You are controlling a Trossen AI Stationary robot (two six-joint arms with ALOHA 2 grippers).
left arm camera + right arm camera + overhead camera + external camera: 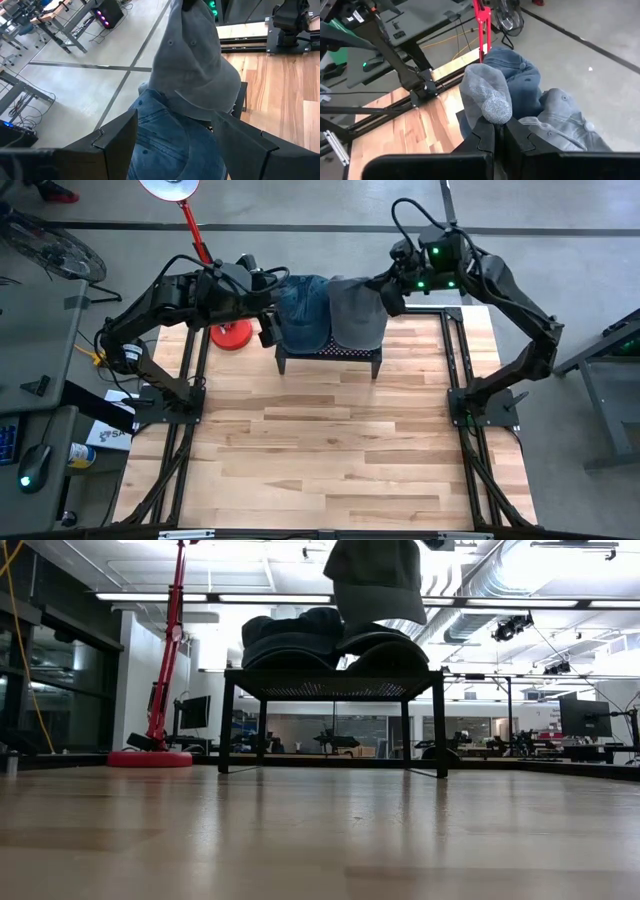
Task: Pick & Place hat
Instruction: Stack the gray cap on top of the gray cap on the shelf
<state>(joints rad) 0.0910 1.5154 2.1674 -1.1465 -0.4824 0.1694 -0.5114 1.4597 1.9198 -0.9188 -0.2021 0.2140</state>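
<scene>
A grey hat [375, 580] hangs lifted above a small black stand [330, 358] at the table's far middle, held by my right gripper [499, 131], which is shut on it. On the stand rest a blue denim hat [300, 310] and another grey hat [560, 120] beside it. My left gripper [175, 150] is open at the denim hat's left side, one finger on either side of the denim hat [165, 145]; I see no touch. In the left wrist view the held grey hat [195, 65] hangs just above the denim one. My right gripper pinches the grey hat between its two fingers at an edge part [490, 107] of it, coming from the table's right side and slanting down. The hat is lifted clear of the stand and hangs below the fingers, brim downward [378, 600].
A red lamp base [231, 335] and its red pole [170, 640] stand just left of the stand, close to my left arm. Black frame rails [455, 370] run along both table sides. Bare wooden tabletop [330, 450] stretches toward the near edge.
</scene>
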